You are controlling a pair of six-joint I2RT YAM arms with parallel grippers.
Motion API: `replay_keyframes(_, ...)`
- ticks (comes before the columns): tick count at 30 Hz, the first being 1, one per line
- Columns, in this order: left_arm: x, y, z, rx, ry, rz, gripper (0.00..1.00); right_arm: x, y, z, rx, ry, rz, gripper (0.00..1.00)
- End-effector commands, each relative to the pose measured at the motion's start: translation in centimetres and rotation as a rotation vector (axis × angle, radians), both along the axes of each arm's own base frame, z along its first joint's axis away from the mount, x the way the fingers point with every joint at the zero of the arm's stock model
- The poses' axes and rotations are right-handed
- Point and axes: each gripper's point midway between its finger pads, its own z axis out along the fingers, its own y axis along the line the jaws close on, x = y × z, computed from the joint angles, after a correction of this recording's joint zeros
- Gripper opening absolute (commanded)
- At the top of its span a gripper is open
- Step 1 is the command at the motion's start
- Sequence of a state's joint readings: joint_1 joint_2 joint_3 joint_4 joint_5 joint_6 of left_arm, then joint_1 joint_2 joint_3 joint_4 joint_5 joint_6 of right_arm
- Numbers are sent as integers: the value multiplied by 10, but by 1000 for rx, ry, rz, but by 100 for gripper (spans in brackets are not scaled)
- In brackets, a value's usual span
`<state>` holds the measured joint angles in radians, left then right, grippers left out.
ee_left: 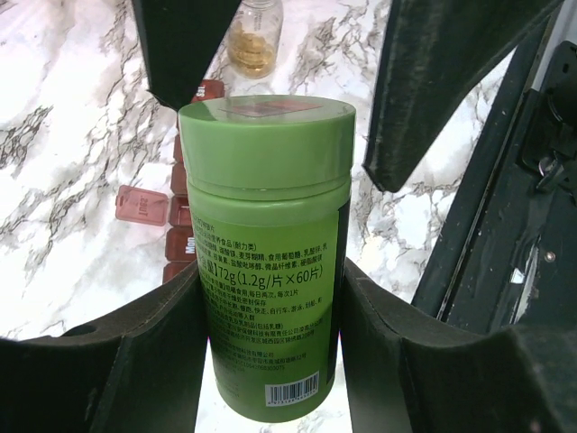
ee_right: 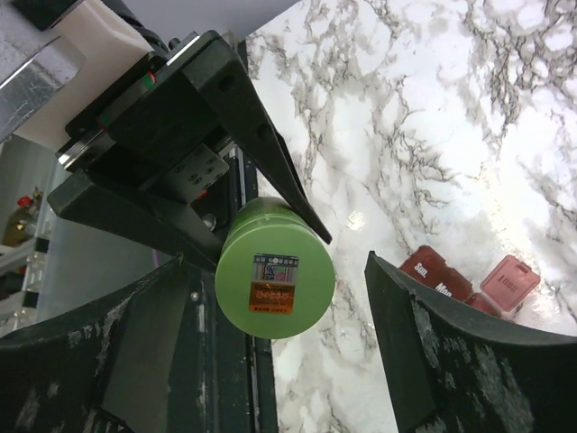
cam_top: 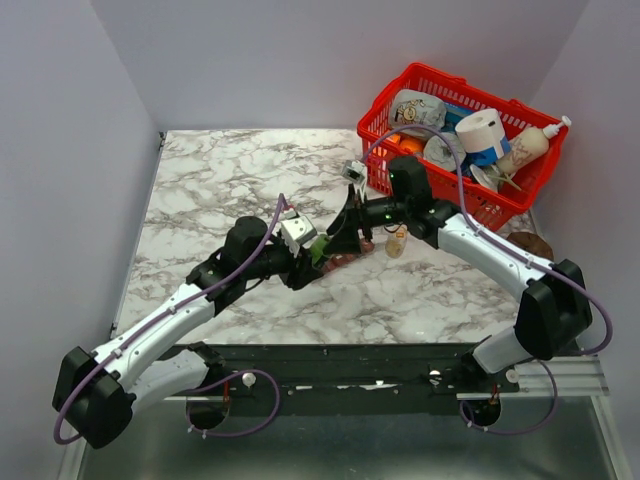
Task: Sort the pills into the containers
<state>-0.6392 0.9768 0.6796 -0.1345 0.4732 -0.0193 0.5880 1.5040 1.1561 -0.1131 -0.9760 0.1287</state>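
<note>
My left gripper (ee_left: 270, 307) is shut on a green pill bottle (ee_left: 266, 253) and holds it by the body, above the marble table. The bottle's green screw cap (ee_right: 275, 268) is on and carries a small sticker. My right gripper (ee_right: 278, 271) is open around that cap, with a clear gap on one side; its fingers (ee_left: 433, 81) stand either side of the cap. In the top view both grippers meet at mid-table (cam_top: 335, 243). The reddish-brown containers strip (ee_right: 439, 280) lies on the table below, one lid (ee_left: 141, 203) flipped open. No loose pills show.
A small clear jar (ee_left: 252, 41) with yellowish contents stands on the marble beyond the strip. A red mesh basket (cam_top: 460, 140) full of bottles and rolls sits at the back right. A brown round object (cam_top: 530, 243) lies near the right edge.
</note>
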Motion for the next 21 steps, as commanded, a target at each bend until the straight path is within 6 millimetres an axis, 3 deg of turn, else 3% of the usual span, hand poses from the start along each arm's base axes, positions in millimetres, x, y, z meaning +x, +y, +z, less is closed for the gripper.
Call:
replay_keyframes(1,11,-3,13,-24,-42,37,0,2,6,3,0,16,-10,81)
replay_keyframes(7,10,-3,11,-17,-38,32,0,-6,10,3,-5,16,47,41)
replay_keyframes(10,4,-3,10,-13,-40,-7,0,-16,10,8,19,1,116,31)
replay_keyframes(14,-15,-5,6,5,-86,-144,0,-43,3,21,92,-74,300,25)
replay_keyframes(15,-19,-5,5,15,-116,-185,0,-45,2,22,120,-202,353,25)
replay_keyframes(17,-34,-6,0,12,-93,-271,0,-72,-10,23,151,-260,476,24)
replay_keyframes(18,-40,-7,-1,9,-86,-303,0,-72,-12,24,209,-484,538,24)
replay_keyframes(20,-48,-9,0,3,-68,-354,0,-87,-22,18,239,-547,599,24)
replay_keyframes(21,-54,-11,0,-9,-45,-392,0,-83,-19,20,278,-669,629,25)
